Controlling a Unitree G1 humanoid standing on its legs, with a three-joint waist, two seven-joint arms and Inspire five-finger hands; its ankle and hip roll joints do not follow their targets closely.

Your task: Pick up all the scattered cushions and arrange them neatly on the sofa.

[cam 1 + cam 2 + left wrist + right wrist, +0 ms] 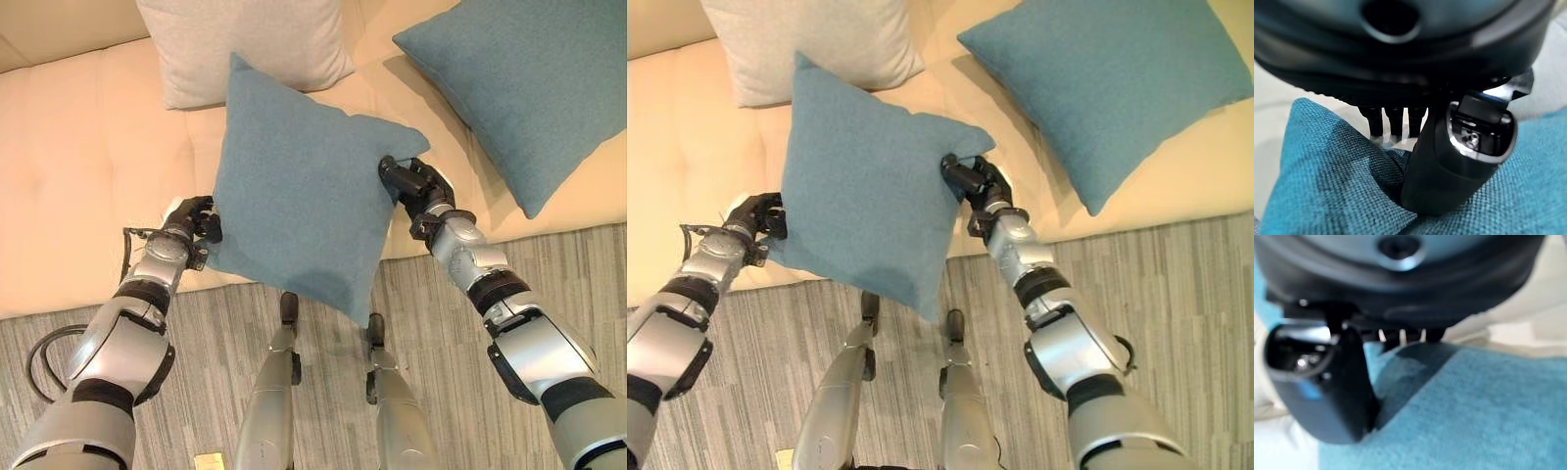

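A teal cushion [299, 196] hangs tilted in the air over the front edge of the cream sofa [78, 176], held between both hands. My left hand [196, 223] pinches its left edge, thumb [1449, 161] pressed on the fabric with fingers [1393, 122] behind it. My right hand [411, 186] grips the cushion's right corner, thumb [1322, 391] and fingers [1405, 335] closed on the cloth [1459, 406]. A second teal cushion [529, 88] lies on the sofa seat at the right. A light grey cushion [245, 44] rests at the back of the seat, partly hidden behind the held one.
Grey striped carpet [441, 323] runs in front of the sofa. The seat's left part [69, 215] is bare cream upholstery.
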